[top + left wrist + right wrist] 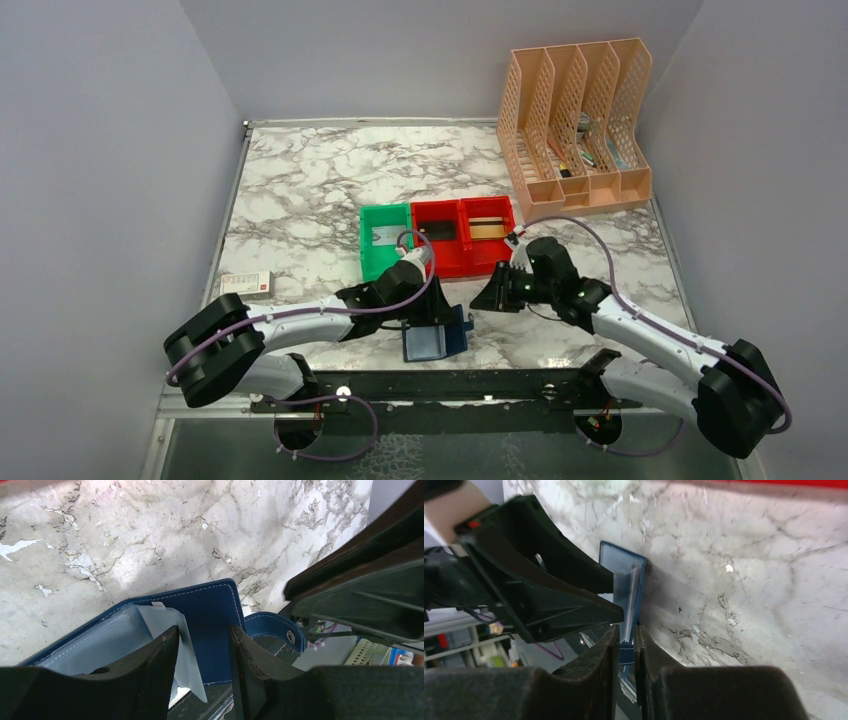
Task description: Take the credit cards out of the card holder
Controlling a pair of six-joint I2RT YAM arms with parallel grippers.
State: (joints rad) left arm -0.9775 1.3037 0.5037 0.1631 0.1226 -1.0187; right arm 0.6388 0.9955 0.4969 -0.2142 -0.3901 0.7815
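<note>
Black fingers [150,675] of the left gripper [204,636] stand apart right over the card holder [212,607]. The blue face of the card holder shows flat in the gap, and nothing looks pinched there. One finger covers part of a thin grey sheet [162,620] that sticks out of the card holder's pale inside. A blue strap [270,627] with a round metal snap curls beside the other finger. Seen from above, the card holder sits at the near edge of the marble table [300,190], partly hidden under the left gripper. The right gripper [626,630] is just to the right of it, with its tips pointing at it. Its fingers [584,680] are almost together, with only a thin slit between them. The edge of the card holder lines up with that slit, but one cannot tell if these fingers pinch anything. Behind both grippers sit a green bin [383,250] and two red bins [465,240] in a row, side against side. A pale card [381,236] lies in the green bin. Far back on the right stands a peach file rack [575,120]. A small white and red box [246,284] lies near the left edge of the table.
</note>
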